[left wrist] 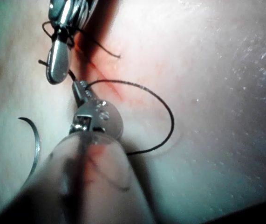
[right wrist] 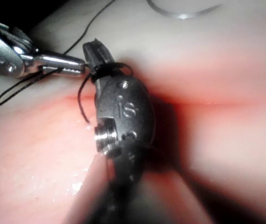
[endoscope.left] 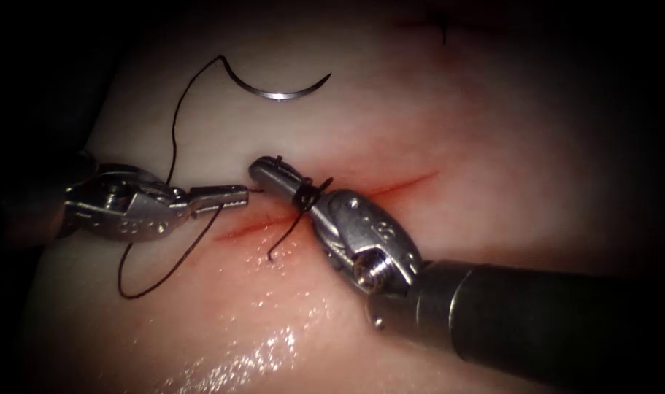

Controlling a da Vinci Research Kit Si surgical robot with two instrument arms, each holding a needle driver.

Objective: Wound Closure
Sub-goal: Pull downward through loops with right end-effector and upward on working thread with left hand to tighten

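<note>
The curved needle (endoscope.left: 281,93) (left wrist: 35,144) (right wrist: 181,11) lies free on the tissue (endoscope.left: 493,146) beyond the cut (endoscope.left: 409,181), held by neither tool. Its dark thread (endoscope.left: 175,138) runs down to my left tool (endoscope.left: 237,194) (left wrist: 79,88), whose jaws are shut on it just left of the cut. From there the thread sags in a slack loop (endoscope.left: 139,292). My right tool (endoscope.left: 270,174) (right wrist: 95,51) lies over the cut with its jaws shut, tip close to the left tool's tip. A turn of thread (endoscope.left: 306,195) (right wrist: 107,69) is wrapped around it. A short free end (endoscope.left: 277,248) hangs below.
Red fluid tints the cut's edges (endoscope.left: 237,230). Wet, glistening tissue (endoscope.left: 274,343) lies toward the front. A dark stub of thread (endoscope.left: 443,31) stands at the far edge of the tissue. The right tool's thick shaft (endoscope.left: 536,321) crosses the near right.
</note>
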